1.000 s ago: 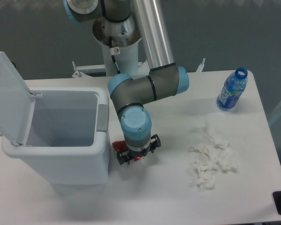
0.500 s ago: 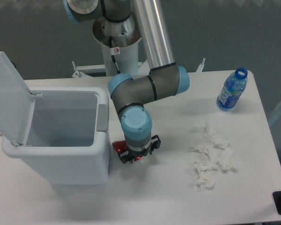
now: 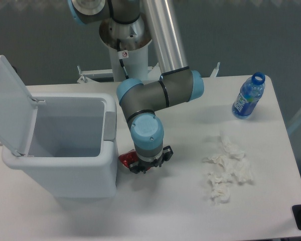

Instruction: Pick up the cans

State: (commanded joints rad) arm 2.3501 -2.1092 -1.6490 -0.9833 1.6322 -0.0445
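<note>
The can point(image 3: 125, 159) shows a glossy red metal sheen where it peeks from under the hand point(image 3: 149, 164), whose black parts look matt. The bin point(image 3: 85, 173) is smooth, pale plastic with a dull finish. The bottle point(image 3: 248, 97) at two o'clock is clear, shiny plastic. The tissues point(image 3: 226, 168) are crumpled, soft white paper. The counter point(image 3: 180, 211) is smooth, matt white.

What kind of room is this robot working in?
Probably a robot lab set up for trash sorting. A white table holds an open bin, crumpled tissues, a blue-labelled bottle and a red can.
</note>
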